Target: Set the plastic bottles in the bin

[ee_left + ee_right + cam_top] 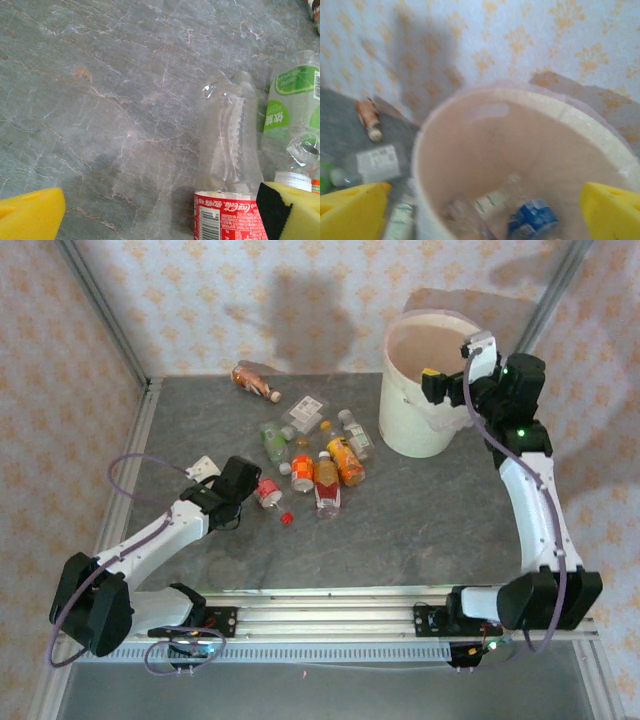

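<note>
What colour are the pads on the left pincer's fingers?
Yellow pads, clearest in the left wrist view.

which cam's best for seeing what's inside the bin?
Right wrist: it looks down into the bin, with a blue-labelled bottle and clear ones at the bottom, slightly blurred. Top external shows the whole bin from outside; its floor is hidden. Left wrist faces the loose bottles.

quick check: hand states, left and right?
Left hand: open, gripping nothing; Coca-Cola bottle lies on the table below its fingers.
Right hand: open, empty, above the bin.
</note>
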Controlling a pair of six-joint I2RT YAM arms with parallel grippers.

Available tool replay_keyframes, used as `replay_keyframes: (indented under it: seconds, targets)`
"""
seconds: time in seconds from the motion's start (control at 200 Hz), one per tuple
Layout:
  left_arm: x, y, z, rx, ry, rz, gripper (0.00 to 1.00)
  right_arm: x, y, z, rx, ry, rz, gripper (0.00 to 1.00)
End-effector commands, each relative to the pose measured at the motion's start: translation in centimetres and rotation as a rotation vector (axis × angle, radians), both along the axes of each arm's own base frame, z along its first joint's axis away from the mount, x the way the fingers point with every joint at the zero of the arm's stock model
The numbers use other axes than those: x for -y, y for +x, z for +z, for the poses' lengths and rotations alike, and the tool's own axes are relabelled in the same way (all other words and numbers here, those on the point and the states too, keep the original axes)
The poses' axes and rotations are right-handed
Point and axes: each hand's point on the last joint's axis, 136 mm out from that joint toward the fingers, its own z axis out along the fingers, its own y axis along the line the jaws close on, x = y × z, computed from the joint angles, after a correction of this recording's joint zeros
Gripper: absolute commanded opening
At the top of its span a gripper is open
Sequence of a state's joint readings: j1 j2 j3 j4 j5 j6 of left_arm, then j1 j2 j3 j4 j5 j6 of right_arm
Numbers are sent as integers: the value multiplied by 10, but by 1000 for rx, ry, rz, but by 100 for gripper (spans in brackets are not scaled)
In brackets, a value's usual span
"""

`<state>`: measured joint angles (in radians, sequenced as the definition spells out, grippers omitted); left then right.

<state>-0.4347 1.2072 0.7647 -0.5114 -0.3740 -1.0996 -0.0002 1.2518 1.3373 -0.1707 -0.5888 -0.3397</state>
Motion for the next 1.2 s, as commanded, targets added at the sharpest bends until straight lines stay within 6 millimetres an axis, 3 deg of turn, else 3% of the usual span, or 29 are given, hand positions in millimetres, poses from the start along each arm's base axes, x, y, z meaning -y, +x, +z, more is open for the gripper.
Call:
replay_keyframes:
  seconds: [0.0,0.13,0.22,0.38,0.5,0.671,0.991,1.196]
  targets:
    - [-6,6,3,10,10,26,100,-16,-24,33,28,285,-11,99]
    - [-3,11,1,-21,7,1,100,-34,-45,22,-91,488,1,99]
    - [8,13,-6,-66,-30,-32,100,-50,-59,11,-111,509,46,99]
    - [41,17,1,-103,-4,-125,100,-47,-64,-26,-178,495,-27,99]
    - [61,22,-17,-157,-30,-161,100,-44,-64,-46,-215,470,-69,99]
    - [88,27,-37,-159,-77,-165,100,-44,-64,-47,-184,429,-74,99]
    - [100,32,-82,-178,-127,-168,97,-42,-64,-62,-220,407,-93,99]
    - [103,33,-96,-145,-132,-217,90,-42,-68,-62,-221,379,-89,99]
